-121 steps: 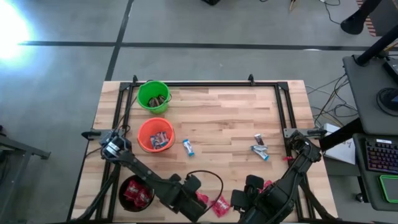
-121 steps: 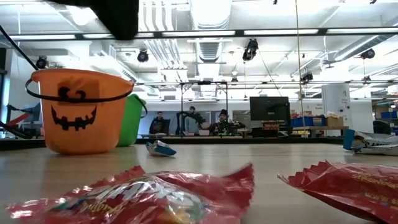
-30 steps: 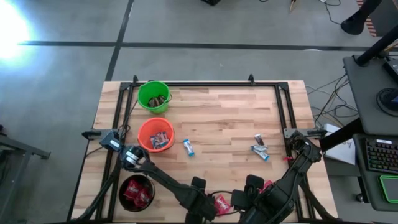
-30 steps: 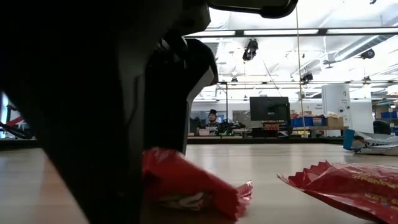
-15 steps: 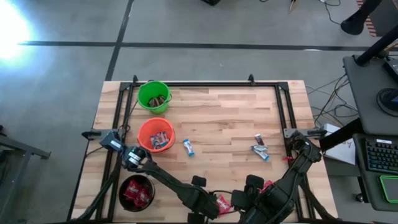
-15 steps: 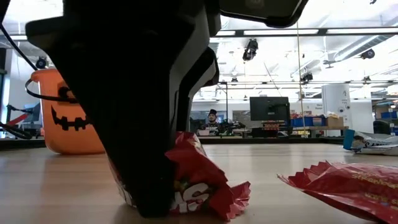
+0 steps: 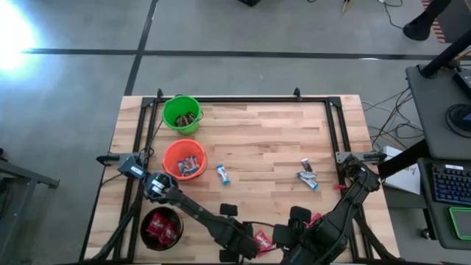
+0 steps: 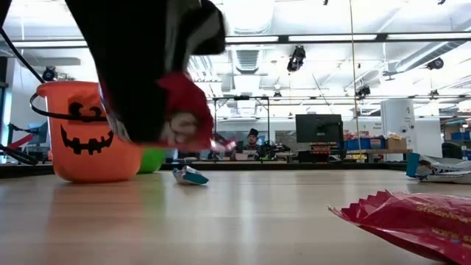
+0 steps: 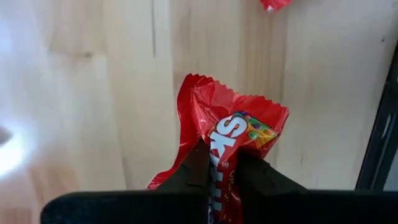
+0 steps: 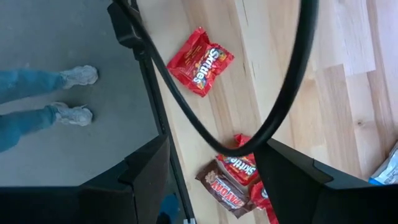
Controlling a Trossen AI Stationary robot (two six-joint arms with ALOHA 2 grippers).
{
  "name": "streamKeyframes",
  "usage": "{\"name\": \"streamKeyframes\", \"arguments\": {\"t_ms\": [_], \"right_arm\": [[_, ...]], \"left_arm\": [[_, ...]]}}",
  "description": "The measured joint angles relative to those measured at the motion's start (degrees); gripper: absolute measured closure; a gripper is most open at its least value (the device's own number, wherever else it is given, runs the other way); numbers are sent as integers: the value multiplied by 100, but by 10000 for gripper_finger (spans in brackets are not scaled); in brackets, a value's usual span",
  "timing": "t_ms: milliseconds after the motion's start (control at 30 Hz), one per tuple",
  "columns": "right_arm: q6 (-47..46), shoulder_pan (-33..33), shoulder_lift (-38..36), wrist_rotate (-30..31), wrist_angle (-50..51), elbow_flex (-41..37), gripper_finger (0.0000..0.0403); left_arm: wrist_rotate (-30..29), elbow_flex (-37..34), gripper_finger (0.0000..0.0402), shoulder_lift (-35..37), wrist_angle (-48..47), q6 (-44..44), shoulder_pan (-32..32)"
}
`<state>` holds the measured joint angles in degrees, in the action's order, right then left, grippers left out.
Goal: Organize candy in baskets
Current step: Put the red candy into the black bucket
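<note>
A wooden table (image 7: 257, 140) is seen from directly above, with two dark robot arms reaching in from its left and right sides. The left arm runs from its base at the table's left side diagonally toward the near middle edge. Its gripper, the left gripper (image 9: 222, 163), is pinched shut on a red candy packet (image 9: 233, 134). In the left wrist view, the two dark fingers (image 9: 194, 168) squeeze the crumpled wrapper between them. In the low view, the packet hangs in the gripper, lifted clear of the tabletop.

The right arm bends in from the table's right side, and its wrist lies near the front edge, just beside the left gripper. The right gripper (image 10: 211, 168) has its fingers partly open and holds nothing. Its wrist camera looks down on another red packet (image 10: 200, 60) lying flat on the wood, and on a small cluster of red and brown sweets (image 10: 233, 177) between its fingers.

Three baskets stand on the left part of the table. The green basket (image 7: 182, 114) is farthest back, the orange basket (image 7: 184, 160) is just in front of it, and the black basket (image 7: 162, 227) sits near the front left edge with red sweets inside. One blue-and-white candy (image 7: 223, 174) lies just right of the orange basket. A few more wrapped sweets (image 7: 308, 174) lie toward the right side.
</note>
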<state>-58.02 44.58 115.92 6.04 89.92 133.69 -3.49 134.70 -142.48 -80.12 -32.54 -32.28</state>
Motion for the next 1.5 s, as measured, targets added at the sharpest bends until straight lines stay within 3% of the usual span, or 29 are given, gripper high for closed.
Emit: {"name": "streamKeyframes", "arguments": {"t_ms": [300, 600, 1133, 1300, 1500], "right_arm": [[113, 4, 0, -12, 0, 0, 179], [211, 4, 0, -13, 4, 0, 179], [-340, -9, 0, -2, 10, 0, 179], [-791, -9, 0, 191, 10, 0, 179], [-1196, -26, 0, 395, 12, 0, 179]], "left_arm": [[6, 4, 389, 216, -776, -525, -248], [-36, 8, 389, 825, -965, -1339, -533], [-858, -106, 388, 2239, -991, -1981, -1300], [-887, -624, 388, 2728, -992, -2376, -1551], [-944, -1957, 388, 3568, -998, -3307, -1869]]}}
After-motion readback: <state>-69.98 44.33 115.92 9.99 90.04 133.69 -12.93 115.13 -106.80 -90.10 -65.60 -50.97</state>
